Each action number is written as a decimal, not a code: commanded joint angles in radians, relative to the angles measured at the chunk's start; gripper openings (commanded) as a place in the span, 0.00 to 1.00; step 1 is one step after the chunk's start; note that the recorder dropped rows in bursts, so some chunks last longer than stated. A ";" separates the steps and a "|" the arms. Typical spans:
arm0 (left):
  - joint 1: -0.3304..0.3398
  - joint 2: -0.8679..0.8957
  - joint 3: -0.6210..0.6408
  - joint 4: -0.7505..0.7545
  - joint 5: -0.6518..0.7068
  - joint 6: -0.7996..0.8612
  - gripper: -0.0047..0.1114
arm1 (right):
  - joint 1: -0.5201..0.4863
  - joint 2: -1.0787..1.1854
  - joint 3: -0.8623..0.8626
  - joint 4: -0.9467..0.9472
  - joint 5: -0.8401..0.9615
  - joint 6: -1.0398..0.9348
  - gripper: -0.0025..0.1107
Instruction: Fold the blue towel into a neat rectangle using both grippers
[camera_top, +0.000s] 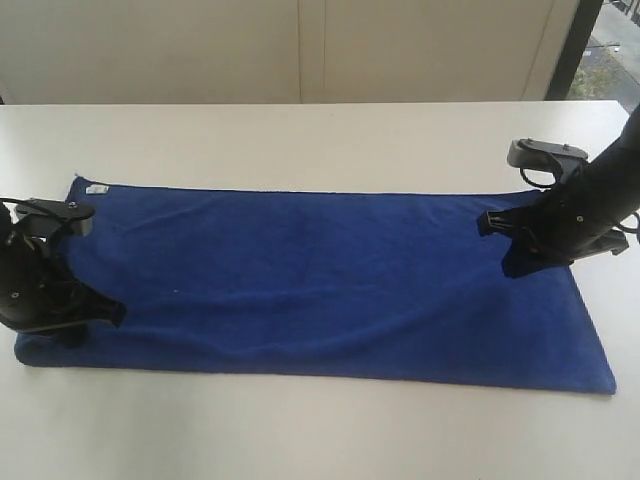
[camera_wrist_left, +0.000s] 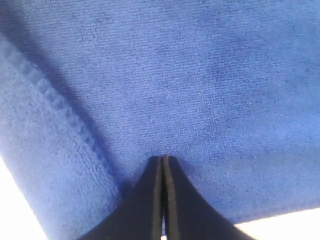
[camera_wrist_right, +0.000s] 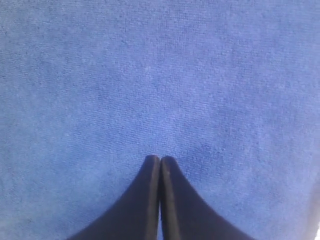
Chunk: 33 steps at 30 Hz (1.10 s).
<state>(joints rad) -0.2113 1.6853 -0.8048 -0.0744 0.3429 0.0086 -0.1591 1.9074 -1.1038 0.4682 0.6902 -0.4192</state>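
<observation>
The blue towel (camera_top: 320, 285) lies spread out flat and lengthwise on the white table (camera_top: 300, 135). My left gripper (camera_top: 112, 312) is low over its left end near the front corner. In the left wrist view that gripper (camera_wrist_left: 163, 159) is shut, its tips against the fleece beside a hemmed edge (camera_wrist_left: 55, 102), with cloth pinched between them. My right gripper (camera_top: 484, 225) is over the towel's right end by the far corner, which the arm hides. In the right wrist view this gripper (camera_wrist_right: 160, 159) is also shut, tips on plain blue cloth (camera_wrist_right: 160, 75).
Bare white tabletop (camera_top: 300, 440) surrounds the towel on all sides. A small white label (camera_top: 97, 188) sits at the towel's far left corner. A pale wall (camera_top: 300, 50) stands behind the table, with a dark window frame (camera_top: 580, 45) at the back right.
</observation>
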 joint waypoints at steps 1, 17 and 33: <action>0.001 -0.003 0.008 0.005 0.077 -0.009 0.04 | -0.001 0.025 0.001 -0.016 -0.008 0.004 0.02; 0.001 -0.078 -0.035 0.035 0.130 -0.009 0.04 | -0.001 0.037 0.001 -0.016 -0.018 0.004 0.02; 0.001 -0.072 -0.035 0.251 0.191 -0.076 0.04 | -0.001 0.037 0.001 -0.016 -0.015 0.004 0.02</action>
<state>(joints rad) -0.2113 1.6368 -0.8375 0.1009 0.4774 -0.0225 -0.1591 1.9446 -1.1038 0.4617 0.6778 -0.4177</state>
